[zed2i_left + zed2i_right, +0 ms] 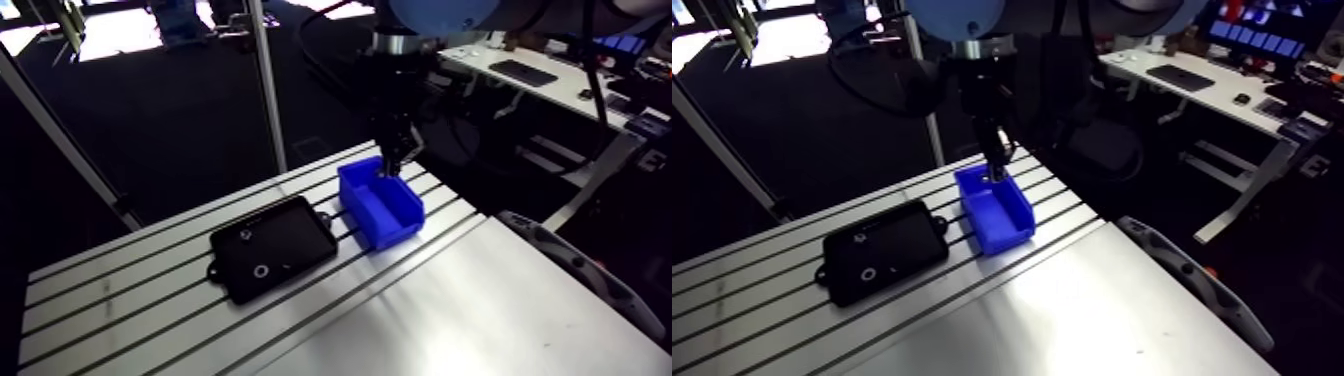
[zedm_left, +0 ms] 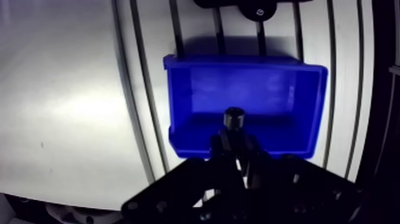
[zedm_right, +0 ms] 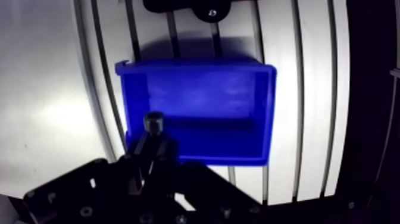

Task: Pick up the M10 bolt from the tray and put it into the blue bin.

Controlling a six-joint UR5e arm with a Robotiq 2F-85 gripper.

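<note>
Over the slotted table (image 1: 100, 290), gripper (image 2: 236, 138) holds M10 bolt (image 2: 234, 117) above blue bin (image 2: 250, 89).

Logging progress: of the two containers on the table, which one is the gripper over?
The blue bin, directly under the held bolt; the flat black tray sits beside it.

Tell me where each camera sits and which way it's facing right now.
Arm view: on the upper link, looking down at the table, black tray and blue bin; the end effector descends from above.
Wrist view: on the wrist, looking down past the end effector, shut on the M10 bolt, into the bin.
Shared: bin, tray edge, bolt-holding end effector.
</note>
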